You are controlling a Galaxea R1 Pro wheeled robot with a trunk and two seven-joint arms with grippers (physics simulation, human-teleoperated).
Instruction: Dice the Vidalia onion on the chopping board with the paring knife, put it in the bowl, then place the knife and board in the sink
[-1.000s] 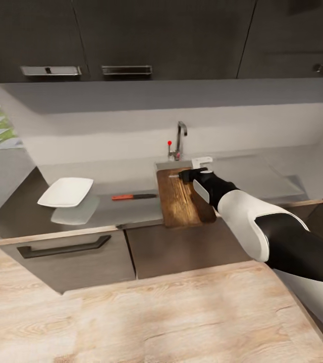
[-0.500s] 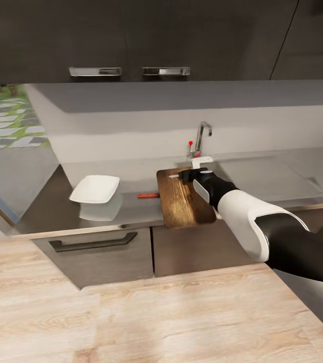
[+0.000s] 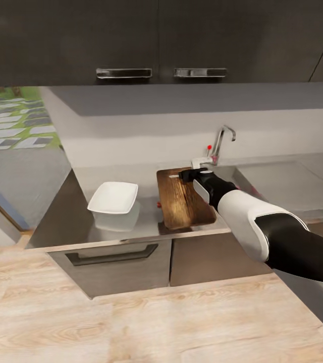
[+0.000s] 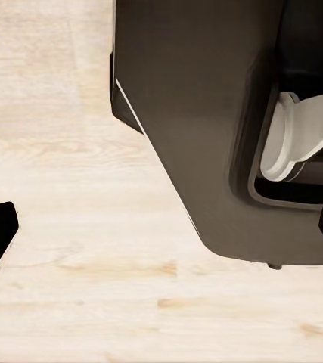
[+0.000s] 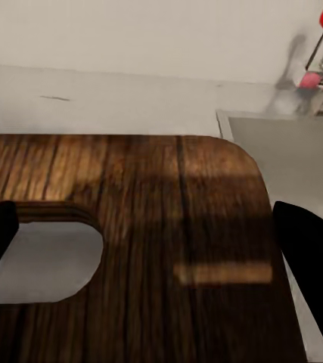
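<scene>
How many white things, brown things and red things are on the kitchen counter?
White: 1, the bowl
Brown: 0
Red: 2, the tap's red knob and a bit of the paring knife
Total: 3

Right arm (image 3: 262,227) extended forward, fingers (image 5: 312,257) spread

paring knife (image 3: 158,204): mostly hidden by chopping board (image 3: 184,199) | sink (image 3: 282,181): partly hidden
</scene>
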